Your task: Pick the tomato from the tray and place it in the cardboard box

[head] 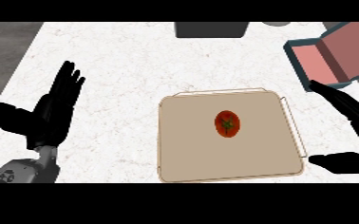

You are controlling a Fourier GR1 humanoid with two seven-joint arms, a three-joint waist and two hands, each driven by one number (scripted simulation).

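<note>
The tomato (227,123) lies on the beige tray (189,156), a little above the tray's middle, its green stem cap facing up. Nothing touches it. The tray sits flat on the white speckled counter (133,57), near the lower middle of the view.

The cardboard box (328,57) stands at the upper right, well apart from the tomato and beyond the tray's right corner. It shows a blue-grey outside and a pinkish inside, with its flaps open; part of it runs off the right edge.

The left hand (56,107) shows at the left, released, fingers straight and pointing up, resting over the counter and clear of the tray. It holds nothing.

The right hand (336,102) comes in from the right edge, just beside the tray's right rim. Its fingers reach out straight below the box, and its thumb shows lower down near the tray's lower right corner, so the hand is spread wide and grasps nothing.

A dark grey container (210,29) stands at the counter's far edge, above the tray.
</note>
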